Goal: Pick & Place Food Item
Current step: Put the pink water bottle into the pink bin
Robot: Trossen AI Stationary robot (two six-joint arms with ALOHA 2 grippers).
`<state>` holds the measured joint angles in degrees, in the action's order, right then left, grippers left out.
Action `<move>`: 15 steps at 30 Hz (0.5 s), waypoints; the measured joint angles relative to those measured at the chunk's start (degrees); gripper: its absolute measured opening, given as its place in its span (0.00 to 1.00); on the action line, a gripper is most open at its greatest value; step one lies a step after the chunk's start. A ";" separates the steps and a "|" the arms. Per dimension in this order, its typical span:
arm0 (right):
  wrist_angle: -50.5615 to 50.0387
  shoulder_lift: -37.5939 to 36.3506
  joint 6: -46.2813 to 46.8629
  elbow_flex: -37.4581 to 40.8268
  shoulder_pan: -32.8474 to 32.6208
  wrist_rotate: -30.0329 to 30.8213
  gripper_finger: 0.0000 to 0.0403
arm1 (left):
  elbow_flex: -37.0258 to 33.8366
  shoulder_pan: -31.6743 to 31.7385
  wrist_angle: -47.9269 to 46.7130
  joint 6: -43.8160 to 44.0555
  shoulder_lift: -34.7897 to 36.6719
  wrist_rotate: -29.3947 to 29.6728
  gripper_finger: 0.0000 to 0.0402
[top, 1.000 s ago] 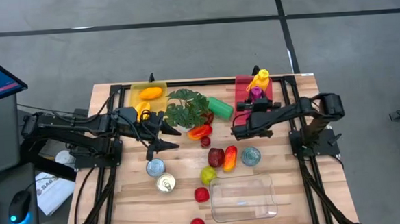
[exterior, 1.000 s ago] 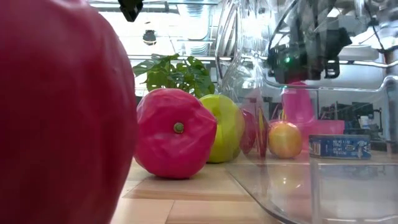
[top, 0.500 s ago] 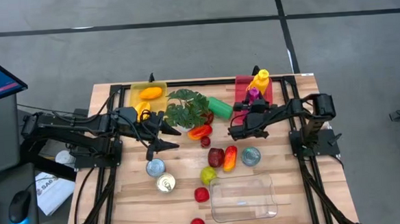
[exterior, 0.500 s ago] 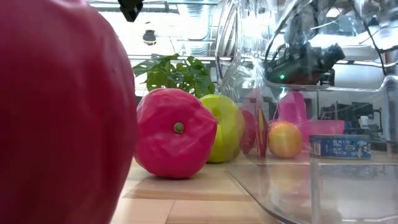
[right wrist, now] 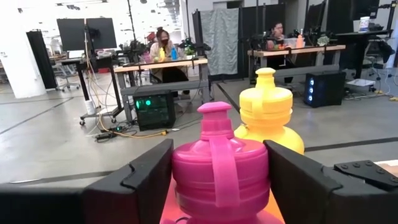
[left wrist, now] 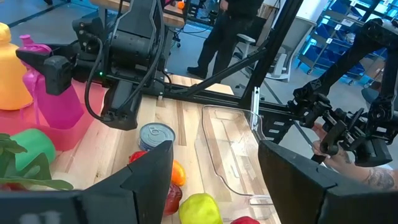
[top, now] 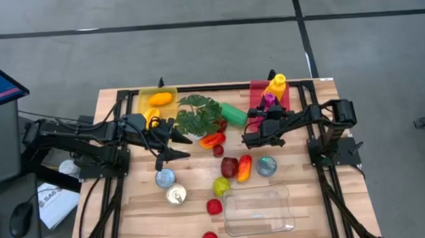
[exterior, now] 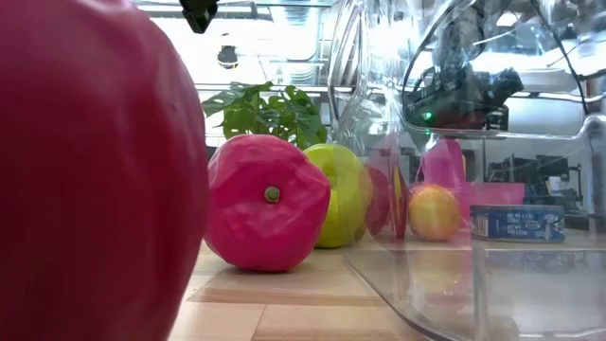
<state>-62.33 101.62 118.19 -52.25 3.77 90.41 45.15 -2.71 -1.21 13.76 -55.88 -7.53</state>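
right gripper [right wrist: 217, 186], fingers spread around the pink bottle [right wrist: 219, 163], upper right of the high view — it had just let go; left gripper [left wrist: 214, 180] waited, fingers spread.

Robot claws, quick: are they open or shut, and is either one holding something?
Left gripper: open, holding nothing, above the table beside the leafy plant.
Right gripper: open around the pink bottle, not closed on it.

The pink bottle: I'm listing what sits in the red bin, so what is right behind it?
In the right wrist view, a yellow bottle stands directly behind the pink bottle, which covers its lower half. The red bin floor beneath them is hidden.
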 joint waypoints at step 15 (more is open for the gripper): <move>0.18 0.11 -13.47 -1.11 -1.48 -1.41 0.60 | 0.00 0.01 0.00 0.00 0.00 0.00 0.56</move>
<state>-62.15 101.73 104.72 -53.35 2.28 89.00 45.15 -2.70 -1.21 13.76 -55.88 -7.53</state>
